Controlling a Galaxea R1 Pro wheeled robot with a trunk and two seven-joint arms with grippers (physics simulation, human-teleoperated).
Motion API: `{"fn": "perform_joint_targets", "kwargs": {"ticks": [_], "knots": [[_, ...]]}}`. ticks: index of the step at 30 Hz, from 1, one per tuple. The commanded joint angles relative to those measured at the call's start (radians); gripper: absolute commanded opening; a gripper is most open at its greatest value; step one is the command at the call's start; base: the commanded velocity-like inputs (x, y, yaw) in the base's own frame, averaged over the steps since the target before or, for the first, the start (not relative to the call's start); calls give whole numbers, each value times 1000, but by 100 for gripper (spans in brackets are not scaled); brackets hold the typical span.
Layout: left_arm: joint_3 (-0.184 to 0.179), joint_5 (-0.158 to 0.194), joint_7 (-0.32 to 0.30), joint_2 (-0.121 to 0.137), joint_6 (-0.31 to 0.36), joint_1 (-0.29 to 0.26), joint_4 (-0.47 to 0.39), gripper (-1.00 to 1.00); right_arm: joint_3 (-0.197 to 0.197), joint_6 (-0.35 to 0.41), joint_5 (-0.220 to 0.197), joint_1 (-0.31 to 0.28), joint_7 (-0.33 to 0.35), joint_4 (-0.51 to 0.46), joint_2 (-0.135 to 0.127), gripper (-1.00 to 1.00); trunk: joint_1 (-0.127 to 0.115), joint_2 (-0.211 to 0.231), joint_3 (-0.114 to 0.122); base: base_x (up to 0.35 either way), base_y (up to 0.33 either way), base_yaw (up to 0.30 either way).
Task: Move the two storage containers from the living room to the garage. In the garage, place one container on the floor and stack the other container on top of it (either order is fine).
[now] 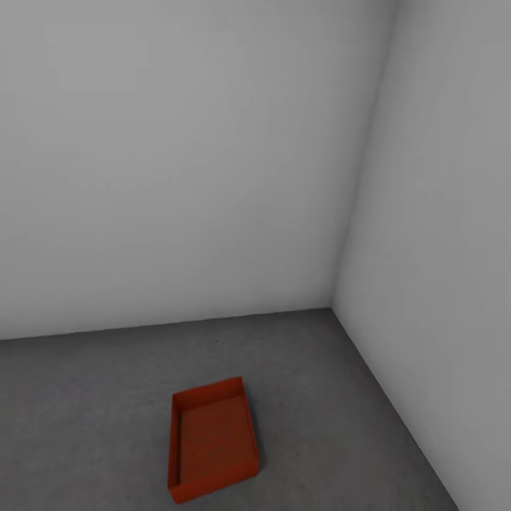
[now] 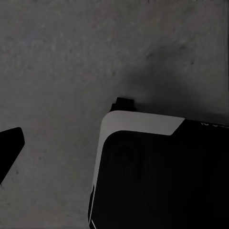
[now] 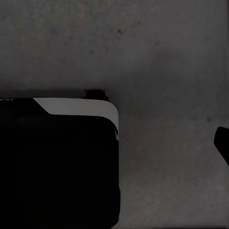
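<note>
Left gripper: a single dark finger tip (image 2: 10,145) shows at the left edge of the left wrist view, above bare concrete; whether it is released or clenched cannot be told, and nothing is seen in it.
Right gripper: one dark finger tip (image 3: 223,143) at the right edge of the right wrist view, also over bare concrete; its state cannot be told either.
Storage container (image 1: 211,438): one orange-red open-top bin, empty, resting flat on the floor at lower centre of the head view.
Long axis: runs roughly from the bottom edge of the frame up toward the back wall, tilted slightly.
Relation to the arms: bin lies ahead of and below the robot, near the middle of the frame; which arm is nearer cannot be judged.
Task standing: judged half done, with one bin down in the garage and nothing stacked on it.
Floor (image 1: 85,397): dark grey mottled concrete, across the lower part of the frame.
Walls: plain grey-white back wall (image 1: 177,163) and side wall (image 1: 447,213), meeting in a corner at upper right.
Robot base (image 2: 162,176): black body with a pale rim, low in both wrist views.
Obstructions: none seen around the bin; the side wall stands well apart to its right.
</note>
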Motion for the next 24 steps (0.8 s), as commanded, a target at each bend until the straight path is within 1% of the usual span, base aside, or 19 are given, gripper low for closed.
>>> {"fn": "perform_joint_targets", "kwargs": {"ticks": [1,7,19,24], "knots": [[4,8,1,0,3,-1,0,100,8,-6,-10,-1,0,3,1,100,0,-1,-1,0,0,-230],[4,8,0,0,3,-1,0,100,9,-5,-11,-1,0,3,1,100,0,-1,1,0,0,-195],[4,7,0,0,3,-1,0,100,8,-3,-12,-1,-1,3,3,100,0,-1,2,0,0,-22],[4,7,0,0,3,-1,0,100,7,-2,-12,-1,0,3,1,100,0,-1,2,0,0,-218]]}}
